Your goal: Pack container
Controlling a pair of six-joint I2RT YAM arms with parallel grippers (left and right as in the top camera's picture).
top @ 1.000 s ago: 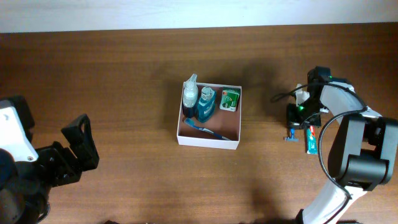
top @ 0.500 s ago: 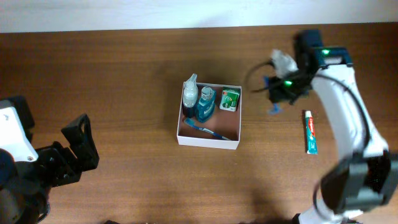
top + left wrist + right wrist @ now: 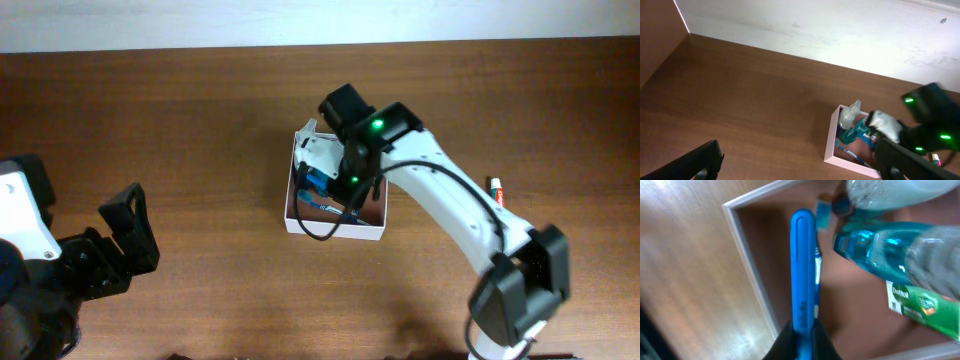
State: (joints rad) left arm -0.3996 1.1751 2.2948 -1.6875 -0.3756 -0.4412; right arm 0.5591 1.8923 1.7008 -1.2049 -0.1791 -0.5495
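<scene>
Possibly the right gripper [image 3: 802, 332], clenched on the blue razor [image 3: 803, 265], knocks the teal bottle [image 3: 880, 245] inside the container [image 3: 751, 260]; left gripper [image 3: 130, 230] released.

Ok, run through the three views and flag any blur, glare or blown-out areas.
Overhead: sharp and evenly lit, only green lamp glare on the right arm above the container. Left wrist: the white wall is washed out, the right arm smeared. Right wrist: the blue item in the right gripper fairly sharp, the table smeared.
</scene>
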